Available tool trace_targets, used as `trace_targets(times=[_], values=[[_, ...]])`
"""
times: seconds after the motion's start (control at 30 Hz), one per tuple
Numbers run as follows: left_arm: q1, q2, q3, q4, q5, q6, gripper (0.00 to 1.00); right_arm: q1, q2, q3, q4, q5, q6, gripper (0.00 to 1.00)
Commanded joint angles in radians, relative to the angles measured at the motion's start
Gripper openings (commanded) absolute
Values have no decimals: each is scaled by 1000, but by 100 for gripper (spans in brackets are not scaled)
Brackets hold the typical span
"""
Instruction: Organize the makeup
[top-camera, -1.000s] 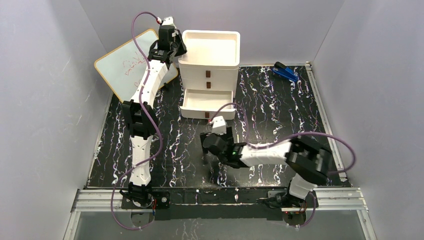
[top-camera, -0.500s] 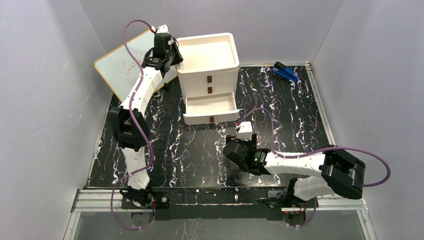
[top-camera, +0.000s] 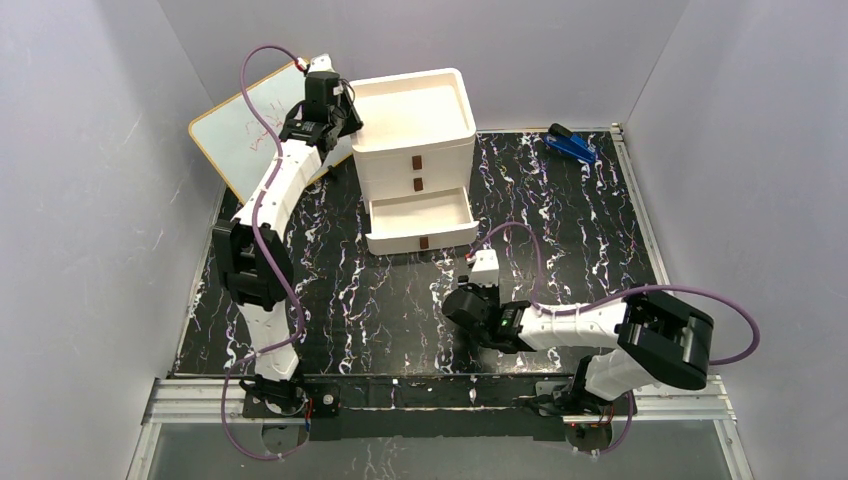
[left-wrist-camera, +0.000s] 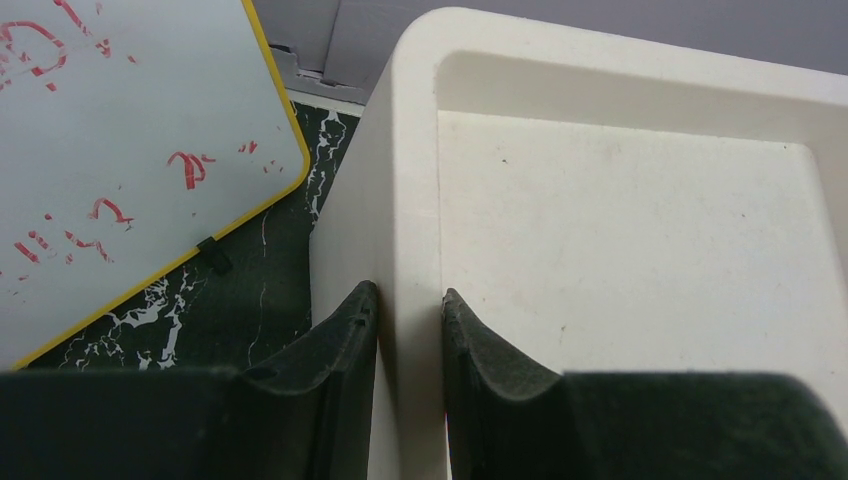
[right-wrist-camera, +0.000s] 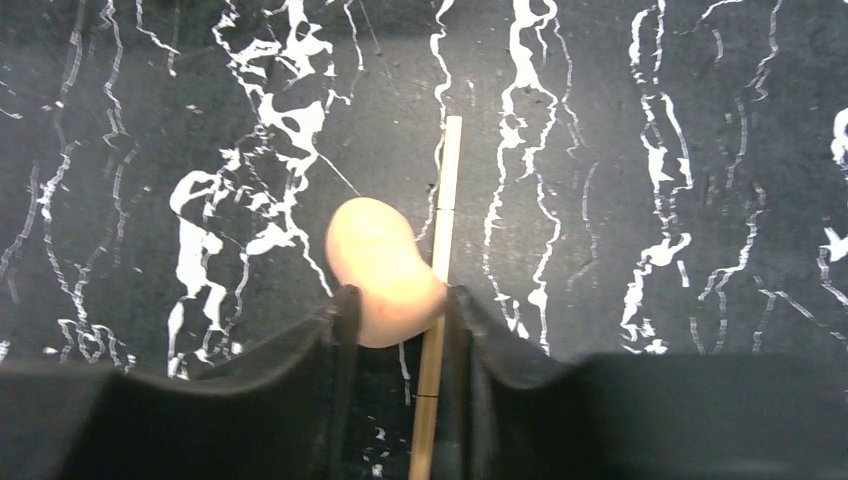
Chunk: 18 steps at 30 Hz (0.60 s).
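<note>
Right gripper (right-wrist-camera: 397, 298): jaws drawn in on the near end of the tan egg-shaped sponge (right-wrist-camera: 380, 262), a finger touching each side. How firm the hold is cannot be judged. The sponge rests on the marbled black tabletop (right-wrist-camera: 650, 150) and extends forward from the fingertips.

Thin yellow stick (right-wrist-camera: 446, 200): flat on the tabletop, touching the sponge's right side. It runs forward past the sponge and back between the jaws, against the inside of the right finger. Judgement: it may be dragged or lifted along with the sponge.

Left gripper (left-wrist-camera: 410, 300): clamped on the rim wall of the white drawer box (top-camera: 415, 150), one finger outside the wall and one inside the top tray. A whiteboard (left-wrist-camera: 120, 150) leans to its left.

Bottom drawer (top-camera: 420, 215): pulled open, ahead and to the left of the right gripper.

Progress, judged: early. No makeup is visible in the top tray or the open drawer. The sponge is not yet lifted, and the stick is not yet stowed. The remaining makeup is not visible in any view.
</note>
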Motion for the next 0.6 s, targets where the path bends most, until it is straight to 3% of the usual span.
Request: trace_targets(times=[0.0,0.07,0.1,0.37,0.57], values=[[-3,-28,-44,-236,26,-30,0,1,33,17,53,18,-11,28],[-4,-36,-48,-248,28,-35,0,1,42,30,52,16,-26,4],[-3,-41,-57,-252,29,-37,0,1,42,40,46,17,-33,1],[-3,-62,-81,-305,-5,-35,0,5,-105,173,8,44,-216,1],[-3,-78,-123,-288,6,-43,0,3,-121,288,211,71,-531,1]])
